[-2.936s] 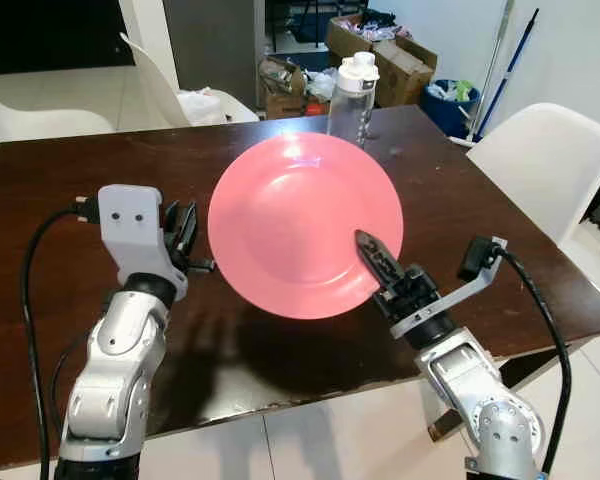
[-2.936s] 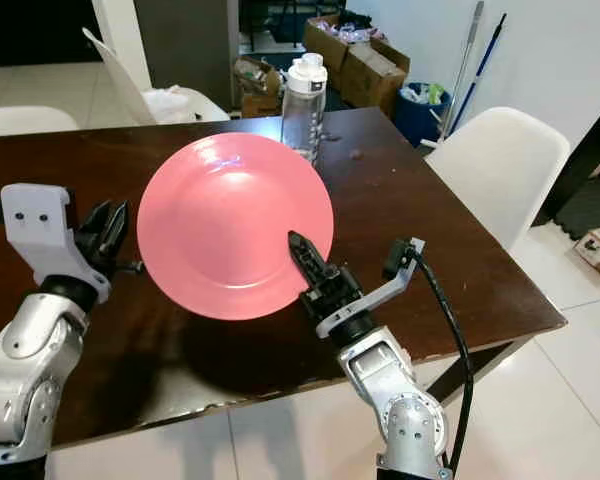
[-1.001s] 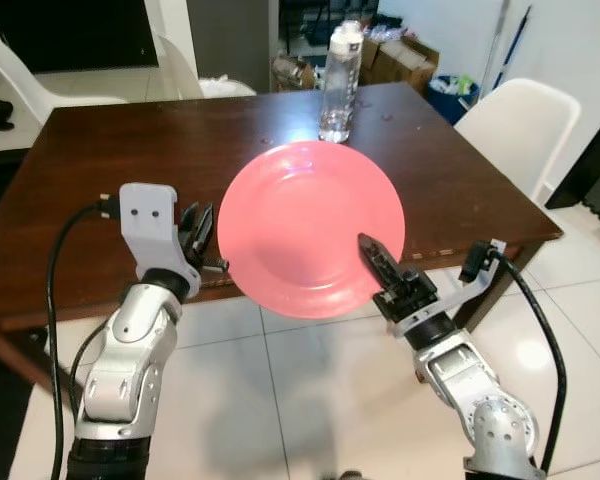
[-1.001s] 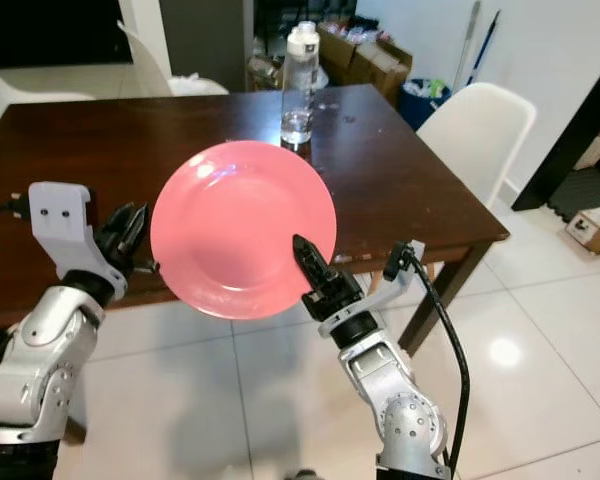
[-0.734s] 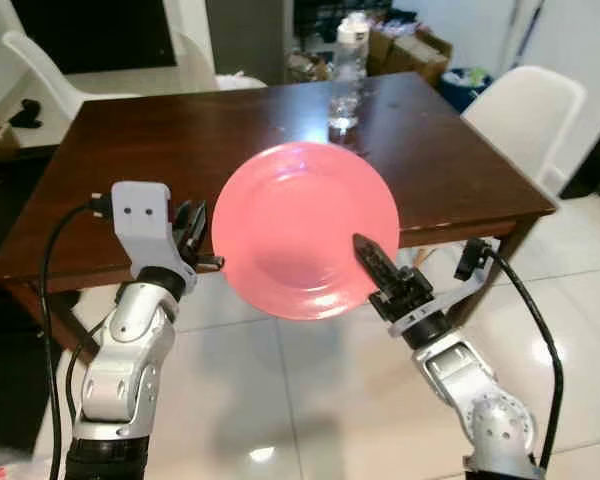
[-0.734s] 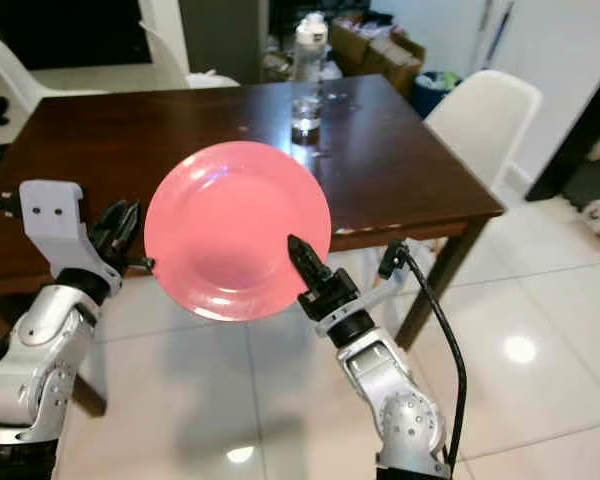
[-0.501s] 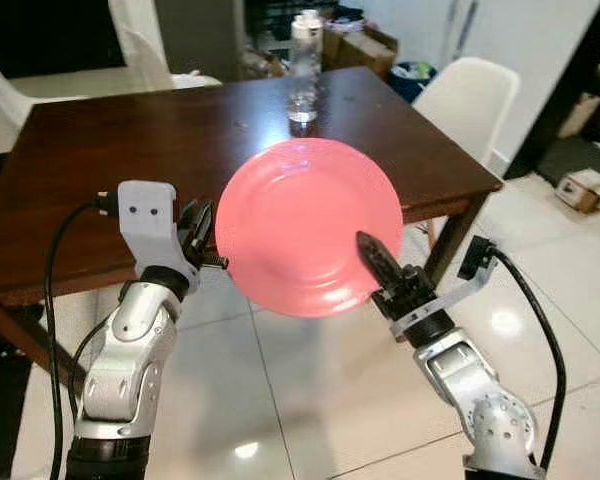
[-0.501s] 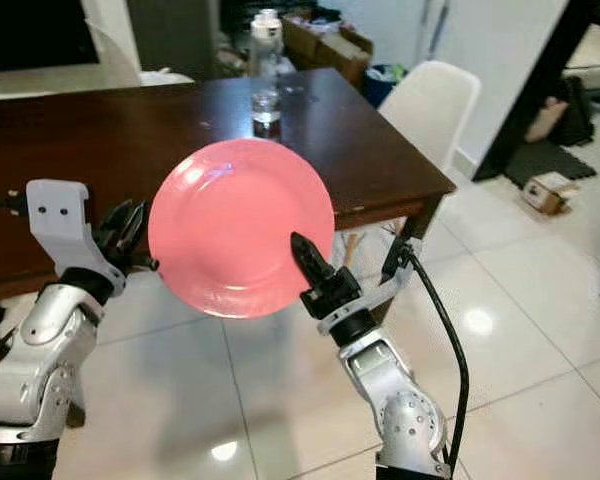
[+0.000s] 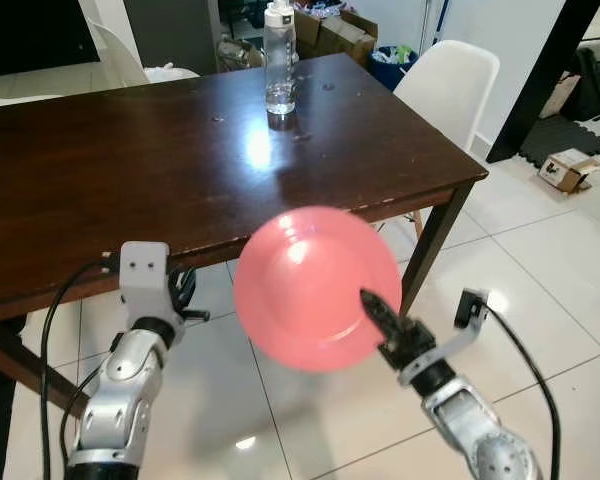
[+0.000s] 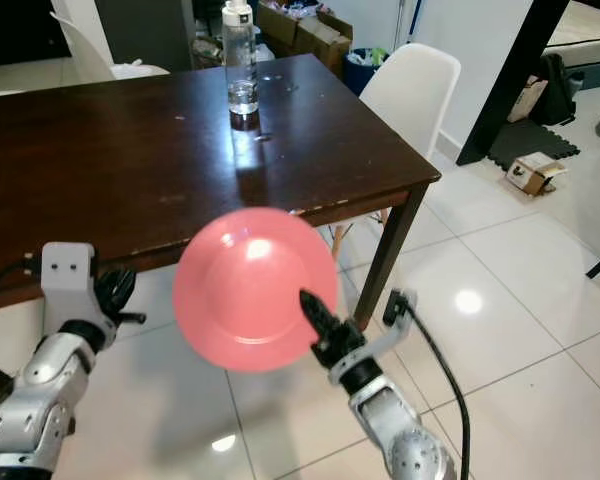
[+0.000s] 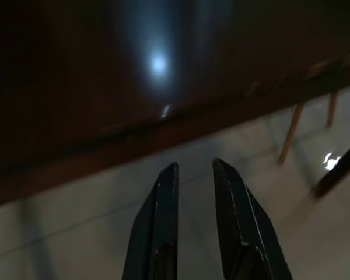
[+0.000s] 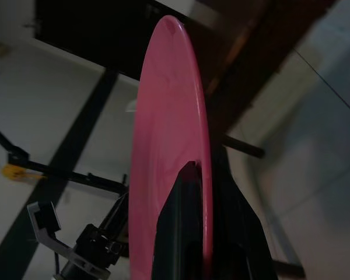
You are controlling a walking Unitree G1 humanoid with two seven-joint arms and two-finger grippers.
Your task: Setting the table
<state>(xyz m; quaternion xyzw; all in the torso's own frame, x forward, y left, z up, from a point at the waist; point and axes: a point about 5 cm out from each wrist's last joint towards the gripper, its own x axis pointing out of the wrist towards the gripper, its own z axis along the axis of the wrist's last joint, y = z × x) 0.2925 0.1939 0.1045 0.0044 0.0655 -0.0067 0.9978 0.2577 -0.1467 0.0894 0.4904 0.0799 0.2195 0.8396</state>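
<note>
Right gripper (image 9: 372,303), low and right of centre in the head view, pinches the near rim of the pink plate (image 9: 315,288) between its two black fingers, one above and one below the rim as the right wrist view shows. That plate hangs in mid-frame over the pale tiled floor (image 9: 540,270), off the edge of the dark wooden table (image 9: 130,160). Left gripper (image 11: 193,224), at lower left, holds nothing, its fingers nearly together with a narrow gap.

As a judgement, a grip on a single edge point risks the plate tipping or sliding out and breaking on the tiles.

A clear water bottle (image 9: 278,58) stands at the upper centre; no writing is legible anywhere.
</note>
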